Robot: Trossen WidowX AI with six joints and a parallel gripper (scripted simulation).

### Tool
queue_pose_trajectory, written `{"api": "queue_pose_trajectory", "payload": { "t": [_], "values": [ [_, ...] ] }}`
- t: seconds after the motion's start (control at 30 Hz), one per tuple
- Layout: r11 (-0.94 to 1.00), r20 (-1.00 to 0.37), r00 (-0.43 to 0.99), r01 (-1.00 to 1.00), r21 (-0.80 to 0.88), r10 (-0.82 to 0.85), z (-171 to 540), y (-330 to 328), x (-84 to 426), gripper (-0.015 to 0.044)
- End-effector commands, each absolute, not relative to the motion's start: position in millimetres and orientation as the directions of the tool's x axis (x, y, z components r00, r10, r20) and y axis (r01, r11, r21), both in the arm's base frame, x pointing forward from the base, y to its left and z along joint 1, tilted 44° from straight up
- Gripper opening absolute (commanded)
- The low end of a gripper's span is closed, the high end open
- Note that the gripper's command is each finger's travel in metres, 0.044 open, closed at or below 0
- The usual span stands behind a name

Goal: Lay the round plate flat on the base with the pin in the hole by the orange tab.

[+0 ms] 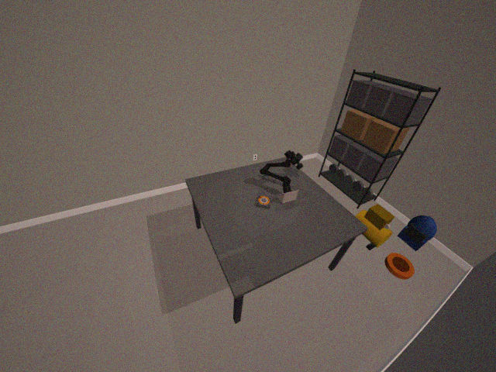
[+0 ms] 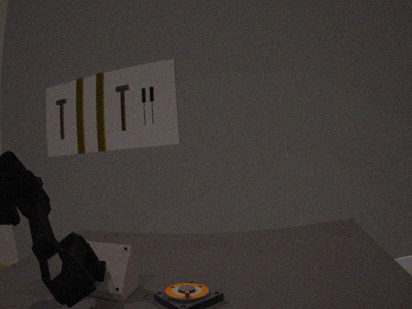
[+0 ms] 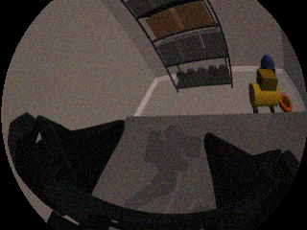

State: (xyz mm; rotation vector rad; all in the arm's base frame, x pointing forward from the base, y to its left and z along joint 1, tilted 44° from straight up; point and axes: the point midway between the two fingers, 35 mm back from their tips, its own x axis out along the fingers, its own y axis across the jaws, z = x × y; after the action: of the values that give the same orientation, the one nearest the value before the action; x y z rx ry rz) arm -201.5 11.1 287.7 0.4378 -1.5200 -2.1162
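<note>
Plate (image 2: 187, 290): orange ring, grey centre, low centre of exterior view
Base (image 2: 203, 300): dark, square, under plate
Gripper (image 3: 165, 165): fingers wide apart, nothing between

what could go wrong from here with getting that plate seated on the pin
The gripper is open and faces the shelf, away from the round plate, so the approach needs a long swing and the wrist view offers no guidance on alignment yet. The white block stands right beside the base; the arm could clip it coming in. The orange tab is small, so nudging it risks overshooting.
</note>
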Motion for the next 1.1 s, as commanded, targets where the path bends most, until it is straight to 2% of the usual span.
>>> {"api": "queue_pose_trajectory", "payload": {
  "t": [0.0,0.07,0.2,0.23,0.33,0.47,0.57,0.67,0.77,0.83,0.93,1.03,1.07],
  "values": [
    [-0.255,0.028,-0.836,0.199,0.946,-0.549,288.0,14.6,-202.8,0.0374],
    [-0.242,0.038,-0.903,0.155,0.958,-0.429,290.1,44.3,-211.1,0.0321],
    [-0.178,0.005,-1.000,0.010,0.984,-0.030,284.7,139.3,-212.9,0.0216],
    [-0.159,-0.012,-0.999,-0.021,0.987,0.053,281.6,158.5,-208.9,0.0190],
    [-0.142,-0.038,-0.986,-0.061,0.988,0.163,275.6,181.9,-198.5,0.0111],
    [-0.033,-0.142,-0.891,-0.173,0.984,0.431,257.1,244.7,-164.3,0.0006],
    [0.027,-0.199,-0.820,-0.219,0.975,0.537,246.8,269.7,-142.2,0.0000],
    [0.160,-0.319,-0.641,-0.295,0.942,0.698,224.7,308.5,-88.4,0.0000],
    [0.290,-0.426,-0.467,-0.336,0.896,0.775,204.7,328.6,-37.5,0.0000],
    [0.296,-0.446,-0.424,-0.375,0.878,0.788,199.4,331.3,-26.1,0.0000],
    [0.486,-0.590,-0.203,-0.396,0.779,0.781,170.8,336.2,37.7,0.0000],
    [0.645,-0.702,-0.040,-0.362,0.674,0.711,148.3,327.1,88.7,0.0000],
    [0.657,-0.710,-0.028,-0.358,0.664,0.703,146.5,325.9,92.7,0.0000]
  ]
}}
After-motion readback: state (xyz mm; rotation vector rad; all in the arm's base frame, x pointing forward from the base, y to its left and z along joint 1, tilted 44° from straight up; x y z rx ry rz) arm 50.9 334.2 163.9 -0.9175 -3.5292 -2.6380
